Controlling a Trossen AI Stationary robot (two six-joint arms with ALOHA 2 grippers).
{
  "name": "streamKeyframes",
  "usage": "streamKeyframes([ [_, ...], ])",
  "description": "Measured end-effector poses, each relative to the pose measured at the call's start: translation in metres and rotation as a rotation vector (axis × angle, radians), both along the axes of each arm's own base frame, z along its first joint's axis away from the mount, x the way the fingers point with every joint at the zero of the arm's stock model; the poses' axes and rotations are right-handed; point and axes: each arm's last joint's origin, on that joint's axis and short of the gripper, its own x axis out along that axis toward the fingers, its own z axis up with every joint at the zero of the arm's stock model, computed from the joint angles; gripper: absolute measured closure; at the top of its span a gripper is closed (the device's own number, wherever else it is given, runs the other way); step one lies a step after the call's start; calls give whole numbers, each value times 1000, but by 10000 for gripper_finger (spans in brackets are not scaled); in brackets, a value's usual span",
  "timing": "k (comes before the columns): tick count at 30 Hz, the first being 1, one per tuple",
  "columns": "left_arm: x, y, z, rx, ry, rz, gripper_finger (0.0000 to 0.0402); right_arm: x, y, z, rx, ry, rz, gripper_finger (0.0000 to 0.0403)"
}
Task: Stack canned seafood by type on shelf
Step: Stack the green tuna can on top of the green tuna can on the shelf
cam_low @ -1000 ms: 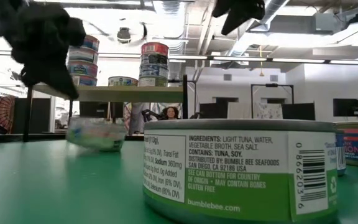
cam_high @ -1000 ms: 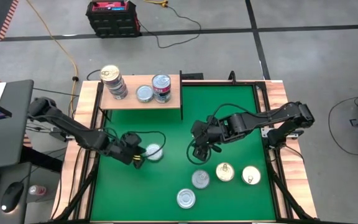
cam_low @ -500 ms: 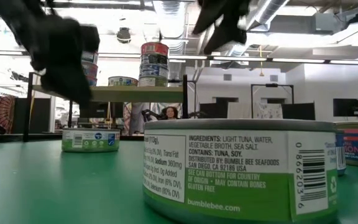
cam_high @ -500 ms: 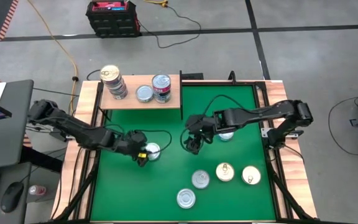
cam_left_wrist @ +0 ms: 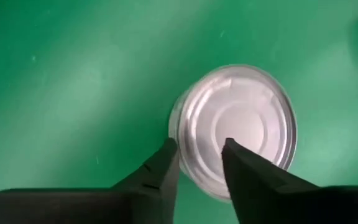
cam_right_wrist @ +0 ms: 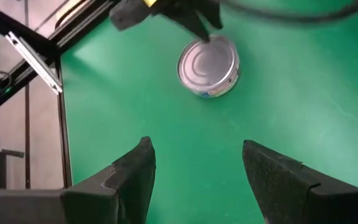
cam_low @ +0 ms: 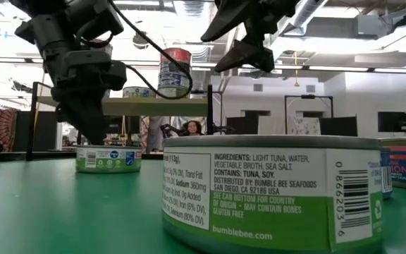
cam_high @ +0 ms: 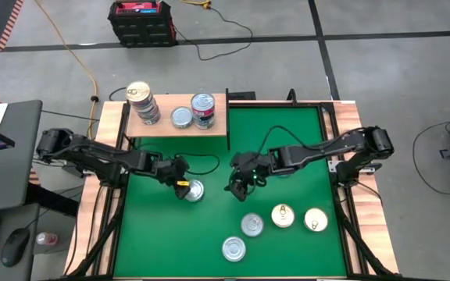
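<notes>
Tins [cam_high: 143, 103] stand stacked on the shelf [cam_high: 162, 128]; the part-open left pincer [cam_high: 183, 186] straddles a loose tin's [cam_high: 194, 190] rim, the open, empty right pincer [cam_high: 236, 186] nearby.

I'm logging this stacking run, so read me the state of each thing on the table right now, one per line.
Silver-lidded tin with green label: upright on the green mat, not gripped.
Left gripper: at that tin's rim, fingers narrowly apart.
Right gripper: open, empty, above the mat.
Light-wood shelf: holds a tall tin stack, a shorter stack, a single tin.
Five other loose tins: upright on the mat.
</notes>
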Motion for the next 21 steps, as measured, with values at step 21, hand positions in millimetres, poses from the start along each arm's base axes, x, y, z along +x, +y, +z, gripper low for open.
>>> streamKeyframes([
  [21, -7, 9, -28, -139, -61, 99, 317, -2, 11, -1, -7, 9, 25, 138],
])
